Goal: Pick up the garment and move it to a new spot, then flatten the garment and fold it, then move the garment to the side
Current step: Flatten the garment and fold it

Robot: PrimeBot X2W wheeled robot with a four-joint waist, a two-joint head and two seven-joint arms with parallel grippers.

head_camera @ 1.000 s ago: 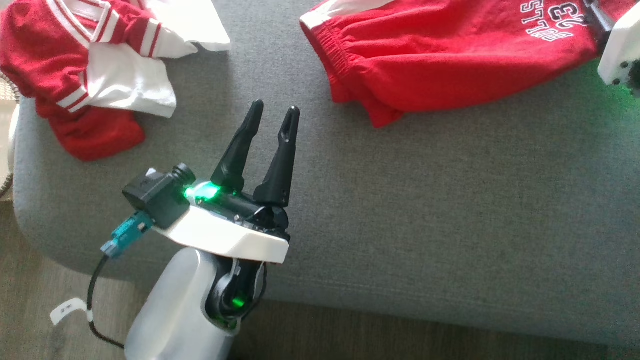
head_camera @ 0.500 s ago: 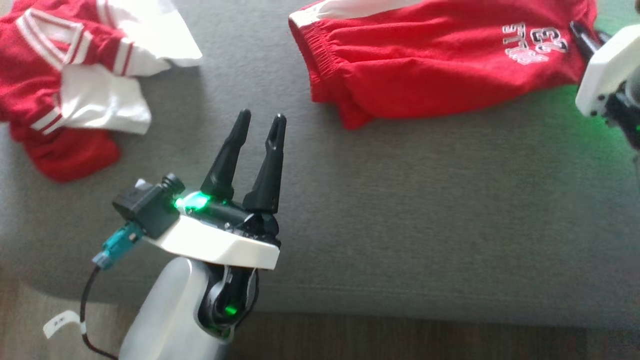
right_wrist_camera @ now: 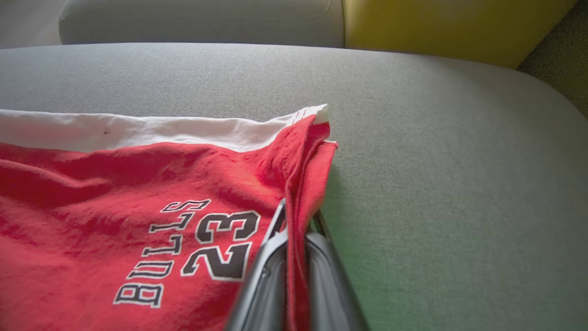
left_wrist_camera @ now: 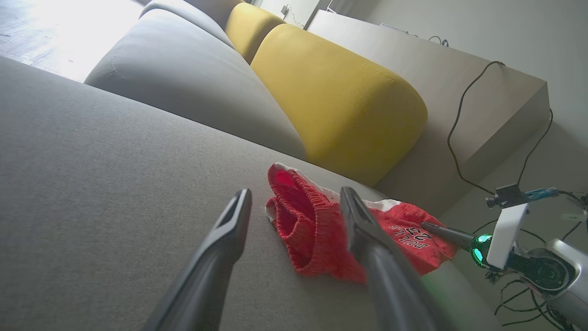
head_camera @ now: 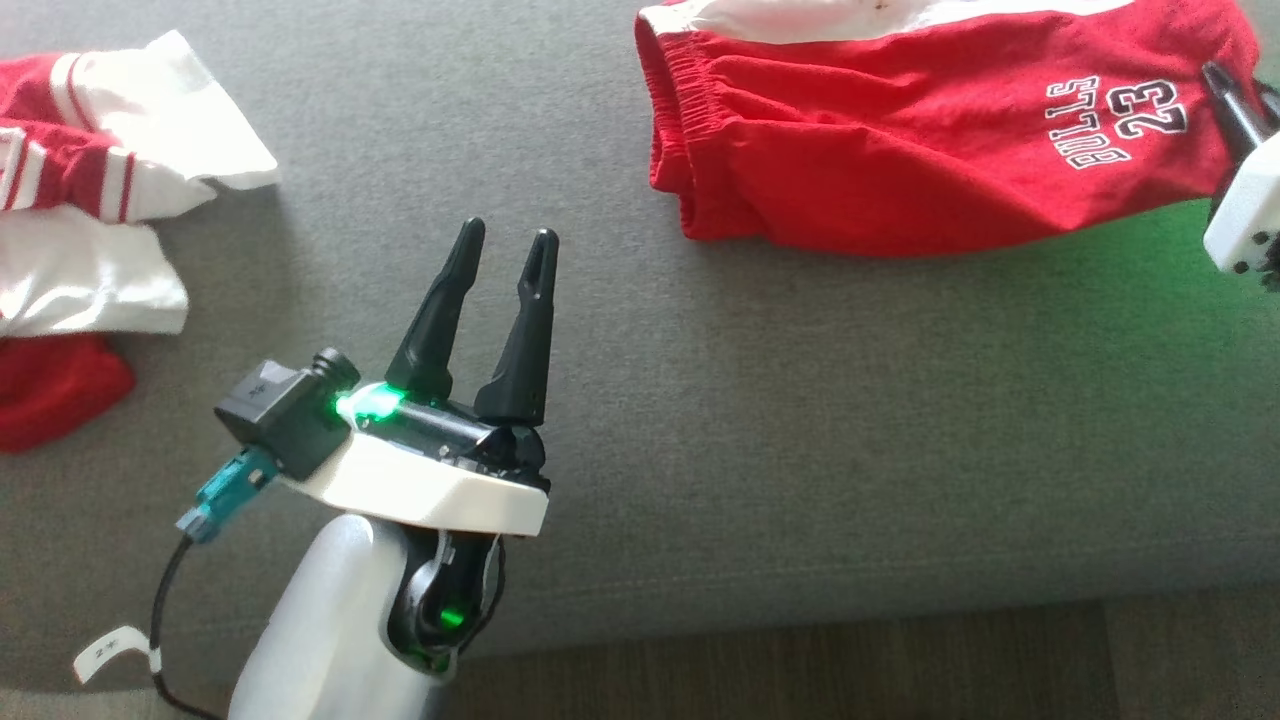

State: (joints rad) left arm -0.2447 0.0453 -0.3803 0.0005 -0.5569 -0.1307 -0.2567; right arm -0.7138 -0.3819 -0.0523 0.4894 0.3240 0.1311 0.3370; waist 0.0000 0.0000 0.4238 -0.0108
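Note:
The garment is a pair of red shorts [head_camera: 900,150] with a white side stripe and "BULLS 23" print. It lies partly bunched at the back right of the grey sofa seat [head_camera: 800,400]. My right gripper [head_camera: 1230,95] is shut on the shorts' right hem; in the right wrist view the red cloth [right_wrist_camera: 115,193] is pinched between the closed fingers of that gripper [right_wrist_camera: 298,214]. My left gripper [head_camera: 505,240] hovers open over the seat's front left, well apart from the shorts. From the left wrist, the waistband end [left_wrist_camera: 317,234] shows just beyond this open gripper [left_wrist_camera: 295,193].
A red and white jersey [head_camera: 90,200] lies crumpled at the seat's left end. Yellow cushion [left_wrist_camera: 340,101] and grey back cushions line the rear. The seat's front edge drops to a wooden floor [head_camera: 800,670]. A beige unit [left_wrist_camera: 436,69] with cables stands behind.
My right gripper has shut on the shorts' hem. The head view has shifted, so the jersey sits further left in the picture. The left gripper stays open.

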